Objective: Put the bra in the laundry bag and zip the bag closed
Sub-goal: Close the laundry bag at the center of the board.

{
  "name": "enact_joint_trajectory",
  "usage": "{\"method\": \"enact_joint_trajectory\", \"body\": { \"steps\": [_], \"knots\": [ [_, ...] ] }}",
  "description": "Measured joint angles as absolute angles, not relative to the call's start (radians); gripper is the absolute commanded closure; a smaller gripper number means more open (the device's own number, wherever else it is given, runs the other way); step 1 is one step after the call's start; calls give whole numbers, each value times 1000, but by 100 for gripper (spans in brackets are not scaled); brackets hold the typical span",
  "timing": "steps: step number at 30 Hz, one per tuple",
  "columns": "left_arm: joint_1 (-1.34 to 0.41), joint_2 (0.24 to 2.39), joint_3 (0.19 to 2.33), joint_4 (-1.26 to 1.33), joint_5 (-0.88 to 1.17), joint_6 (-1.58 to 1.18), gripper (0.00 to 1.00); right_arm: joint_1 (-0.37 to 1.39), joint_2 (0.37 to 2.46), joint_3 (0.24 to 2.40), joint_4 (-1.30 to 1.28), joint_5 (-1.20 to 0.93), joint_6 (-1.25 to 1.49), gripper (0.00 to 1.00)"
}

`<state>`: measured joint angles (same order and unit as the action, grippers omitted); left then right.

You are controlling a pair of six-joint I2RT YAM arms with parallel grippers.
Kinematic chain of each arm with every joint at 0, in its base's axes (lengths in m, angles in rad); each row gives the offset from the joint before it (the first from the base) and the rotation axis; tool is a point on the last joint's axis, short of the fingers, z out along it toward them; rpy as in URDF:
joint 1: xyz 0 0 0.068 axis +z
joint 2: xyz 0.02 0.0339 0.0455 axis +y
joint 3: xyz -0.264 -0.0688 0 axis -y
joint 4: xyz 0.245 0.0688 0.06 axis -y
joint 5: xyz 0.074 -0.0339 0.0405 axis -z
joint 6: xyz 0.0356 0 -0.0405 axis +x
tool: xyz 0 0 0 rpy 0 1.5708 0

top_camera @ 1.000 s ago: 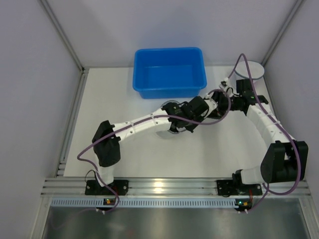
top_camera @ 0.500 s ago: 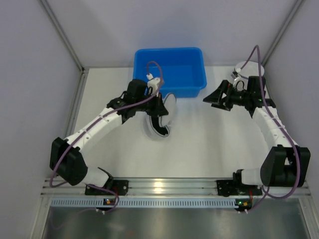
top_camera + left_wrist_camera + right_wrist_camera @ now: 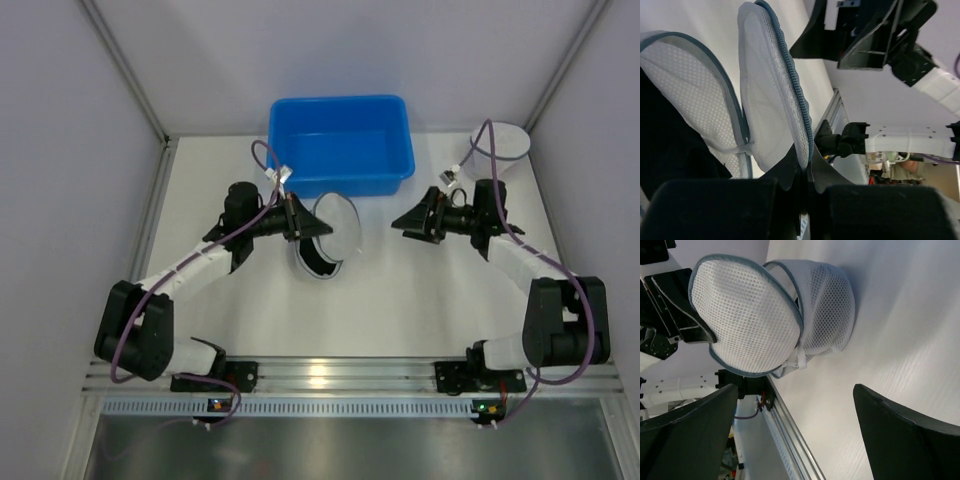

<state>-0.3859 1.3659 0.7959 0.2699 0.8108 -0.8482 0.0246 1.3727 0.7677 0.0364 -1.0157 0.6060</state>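
From above, the blue tub (image 3: 340, 148) stands at the far side of the bench (image 3: 420, 300), its blue floor in full view. Just in front of it lies the round mesh laundry bag (image 3: 318, 262), its mouth dark inside. The bag's lid (image 3: 340, 220) stands raised on edge. The left claw (image 3: 316, 229) meets the lid's left rim. The right claw (image 3: 400, 225) hangs over the bench well to the right of the bag, touching nothing, and points toward it. A white round object (image 3: 500, 140) sits in the far right corner.

The left wrist view shows what the overhead cannot. The claw's two fingers (image 3: 785, 175) are pressed together on the lid's blue-grey zip rim (image 3: 795, 95), pinching it between the tips. The white mesh lid rises from there. To its left the bag's body lies open, and a dark mass (image 3: 665, 150) fills its inside. This reads as the bra, though its shape cannot be made out. The right claw appears as a black shape at the top of this view.

The right wrist view shows its own fingers (image 3: 685, 440) spread as wide as the frame, with only bare bench between them. Beyond them the lid faces the camera, a dotted mesh disc with a grey-blue border, hinged to the domed bag behind it. From this side the mesh hides the contents.
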Motion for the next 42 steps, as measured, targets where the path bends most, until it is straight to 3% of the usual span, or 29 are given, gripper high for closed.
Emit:
{"method": "enact_joint_trajectory", "body": {
  "steps": [14,23,31,38,41,42],
  "knots": [
    [-253,1394,607,727,894,-1229,100,299,1641,678,669,-1007,936,1],
    [-209,1406,536,838,909,-1346,100,406,1798,679,989,-965,1135,3],
    [-174,1424,494,872,925,-1387,100,441,1845,681,1141,-962,1222,22],
    [-172,1475,487,873,946,-1398,100,460,1904,689,1212,-962,1303,24],
    [-172,1499,486,875,958,-1398,100,469,1905,689,1222,-962,1320,43],
    [-172,1509,486,876,962,-1397,100,471,1905,689,1227,-963,1325,57]
  ]
}}
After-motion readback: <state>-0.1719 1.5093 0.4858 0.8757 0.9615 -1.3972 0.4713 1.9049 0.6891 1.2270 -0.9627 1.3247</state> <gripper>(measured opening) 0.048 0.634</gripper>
